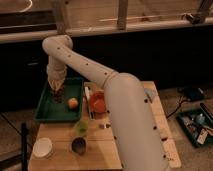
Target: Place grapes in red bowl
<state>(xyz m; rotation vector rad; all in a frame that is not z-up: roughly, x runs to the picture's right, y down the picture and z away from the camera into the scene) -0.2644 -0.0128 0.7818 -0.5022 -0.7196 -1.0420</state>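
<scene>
Grapes [58, 98]: small dark cluster, left-centre of frame, in green tray [49, 112], directly under end effector [57, 91]; grip state cannot tell. Red bowl [98, 103] centre, on wooden worktop [98, 151]. Room dim.

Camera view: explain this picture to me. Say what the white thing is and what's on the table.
The thick white tube is a robot arm, seen by one camera looking down along it. Its end, the gripper, hangs over a green tray on a wooden table. The dark clump under it looks like the grapes; whether they are held cannot be told. An apple lies in the tray; the red bowl stands beside the tray. Nearer are a green cup, a dark cup and a white bowl.
</scene>
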